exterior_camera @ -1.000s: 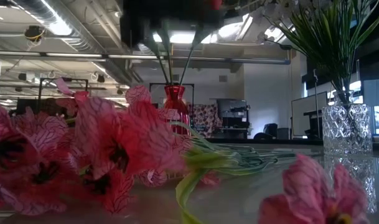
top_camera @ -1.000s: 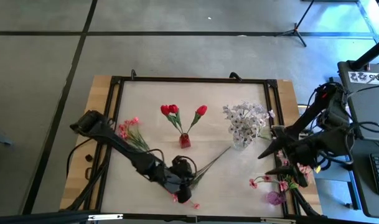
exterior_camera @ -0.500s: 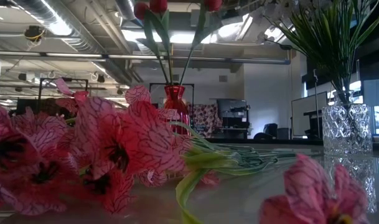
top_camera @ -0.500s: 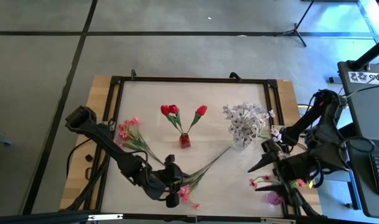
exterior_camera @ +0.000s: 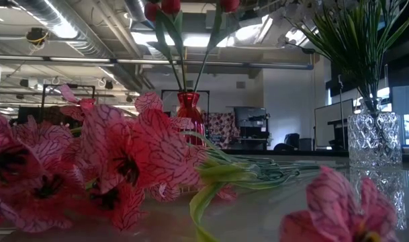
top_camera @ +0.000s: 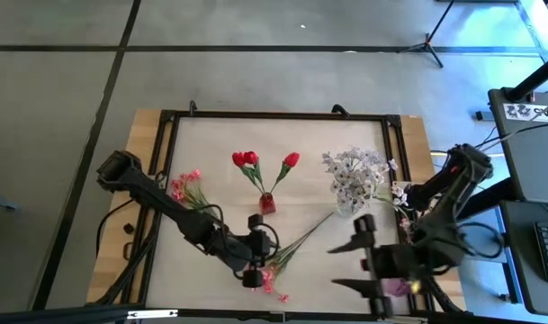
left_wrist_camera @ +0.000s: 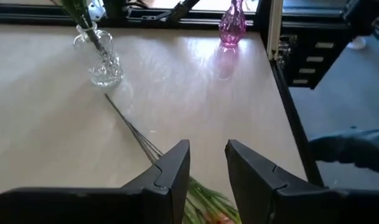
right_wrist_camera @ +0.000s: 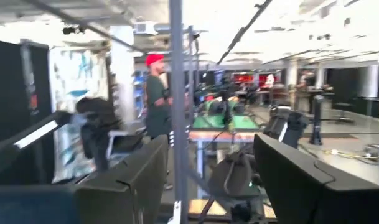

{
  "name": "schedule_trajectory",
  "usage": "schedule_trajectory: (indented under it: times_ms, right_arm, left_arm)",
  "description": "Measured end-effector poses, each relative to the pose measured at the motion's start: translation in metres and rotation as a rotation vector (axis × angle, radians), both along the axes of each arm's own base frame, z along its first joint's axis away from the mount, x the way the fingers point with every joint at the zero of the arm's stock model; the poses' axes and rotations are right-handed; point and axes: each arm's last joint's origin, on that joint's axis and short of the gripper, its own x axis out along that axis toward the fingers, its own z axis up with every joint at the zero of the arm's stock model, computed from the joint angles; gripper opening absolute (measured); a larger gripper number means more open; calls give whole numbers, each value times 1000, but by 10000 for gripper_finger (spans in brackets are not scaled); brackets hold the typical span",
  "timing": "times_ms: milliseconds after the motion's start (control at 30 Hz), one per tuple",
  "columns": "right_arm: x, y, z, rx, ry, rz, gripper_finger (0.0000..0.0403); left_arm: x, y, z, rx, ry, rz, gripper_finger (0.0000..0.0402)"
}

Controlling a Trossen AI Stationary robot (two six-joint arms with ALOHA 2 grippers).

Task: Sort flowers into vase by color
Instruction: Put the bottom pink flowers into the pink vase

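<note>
Three red tulips stand in a small red vase, and whitish sprigs stand in a clear glass vase. One pink spray lies flat near the table's left side. A second pink spray lies by the near edge, its thin stems reaching toward the glass vase. My left gripper hovers partly open well above this spray's green part. My right gripper is partly open and level by the empty purple vase.
A black frame borders the table, whose right rail stands close behind the purple vase. Bare tabletop lies between the two grippers. In the right wrist view a person stands in the room beyond.
My right gripper has swung toward the table's left along the near edge, staying open and turning level. My left gripper has shifted a little over the near pink spray, whose blossoms now show beside it.
</note>
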Motion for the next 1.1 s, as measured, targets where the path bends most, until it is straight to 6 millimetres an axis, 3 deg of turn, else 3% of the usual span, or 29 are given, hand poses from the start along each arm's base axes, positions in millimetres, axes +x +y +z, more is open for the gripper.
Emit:
schedule_trajectory:
  times_ms: [367, 733, 933, 1100]
  right_arm:
    - [64, 9, -44, 7, -18, 53, 237]
    - [89, 36, -82, -132, 124, 59, 237]
    - [99, 29, -94, -160, 230, 27, 237]
    - [104, 23, -111, -171, 391, 97, 237]
  left_arm:
    - [-22, 10, 18, 62, 80, -35, 104]
    - [-27, 10, 16, 83, 107, -2, 104]
    - [-27, 11, 13, 57, 111, 27, 104]
    - [-34, 8, -2, 21, 130, 79, 104]
